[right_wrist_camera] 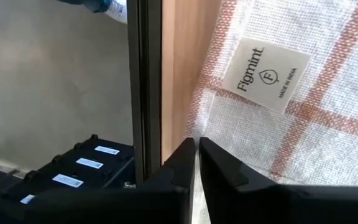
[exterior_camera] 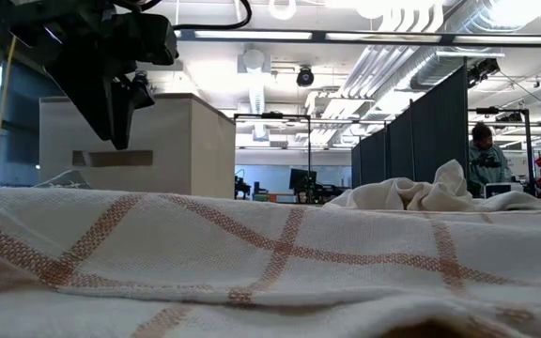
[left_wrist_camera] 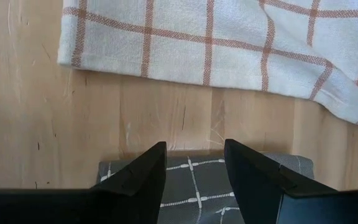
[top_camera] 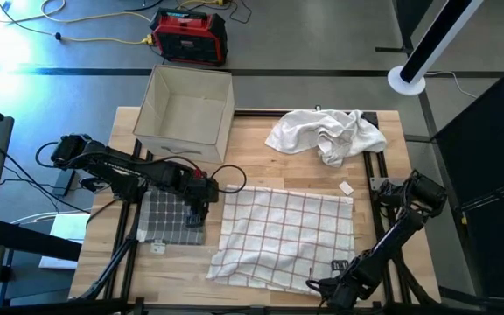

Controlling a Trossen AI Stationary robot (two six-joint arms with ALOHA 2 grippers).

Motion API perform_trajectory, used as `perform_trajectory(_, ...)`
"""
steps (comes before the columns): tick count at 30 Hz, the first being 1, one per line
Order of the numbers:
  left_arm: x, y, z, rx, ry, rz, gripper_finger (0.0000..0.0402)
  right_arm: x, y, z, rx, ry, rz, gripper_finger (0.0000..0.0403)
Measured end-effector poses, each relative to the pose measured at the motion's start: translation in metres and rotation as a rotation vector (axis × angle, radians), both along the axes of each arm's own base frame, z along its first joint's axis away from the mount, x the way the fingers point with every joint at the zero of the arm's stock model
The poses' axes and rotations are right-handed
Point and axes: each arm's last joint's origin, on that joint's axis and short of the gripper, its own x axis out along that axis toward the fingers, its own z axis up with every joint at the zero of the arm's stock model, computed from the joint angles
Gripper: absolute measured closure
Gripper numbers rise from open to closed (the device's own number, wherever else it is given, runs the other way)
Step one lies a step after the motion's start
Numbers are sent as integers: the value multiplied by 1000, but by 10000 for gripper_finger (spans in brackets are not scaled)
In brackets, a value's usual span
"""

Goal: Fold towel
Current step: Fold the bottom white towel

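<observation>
A white towel with red checks (top_camera: 283, 236) lies spread on the wooden table, its label (right_wrist_camera: 266, 65) near the near right corner. My right gripper (right_wrist_camera: 196, 146) stands at that corner (top_camera: 332, 282), shut on the towel's edge. A folded grey towel (top_camera: 169, 217) lies flat to the left of the checked one. My left gripper (left_wrist_camera: 194, 152) hangs open over the grey towel's right edge (left_wrist_camera: 197, 180), fingers pointing down, with nothing between them. The low view shows the checked towel (exterior_camera: 280, 253) filling the foreground and my left gripper (exterior_camera: 115, 122) above it. My right gripper pinches the checked towel's near edge (right_wrist_camera: 194, 127) beside the label, between its two fingers. The fingers come from above, pointing down. The rest of the towel lies flat on the table. One layer or several, I cannot tell.
A crumpled white towel (top_camera: 326, 133) lies at the far right of the table. An open cardboard box (top_camera: 186, 105) stands at the far left. The table's dark near rail (right_wrist_camera: 145, 93) runs right beside my right gripper. A person (exterior_camera: 486, 155) sits in the room beyond.
</observation>
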Motion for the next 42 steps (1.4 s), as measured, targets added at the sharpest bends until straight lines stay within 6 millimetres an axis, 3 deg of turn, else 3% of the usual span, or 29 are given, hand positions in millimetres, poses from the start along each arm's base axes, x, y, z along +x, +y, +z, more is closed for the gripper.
perform_trajectory(10, 0, 0, 0, 4, -1, 0, 247, -3, 0, 5, 15, 88, -11, 402)
perform_trajectory(17, 0, 0, 0, 9, -1, -14, 247, 2, 7, 16, 61, -11, -36, 396)
perform_trajectory(27, 0, 0, 0, -1, 1, -17, 247, -1, 0, 4, -2, 37, -148, 281)
perform_trajectory(31, 0, 1, 0, 1, 0, -22, 247, 0, 2, 3, 4, 4, -120, 261)
perform_trajectory(35, 0, 1, 0, 1, 0, -20, 247, 0, 2, -6, -6, 34, -102, 285)
perform_trajectory(40, 0, 1, 0, 1, 1, -20, 247, 4, 1, -8, 1, 56, -122, 380)
perform_trajectory(42, 0, 2, 0, 2, 0, -20, 247, 6, 0, -6, 11, 51, -120, 394)
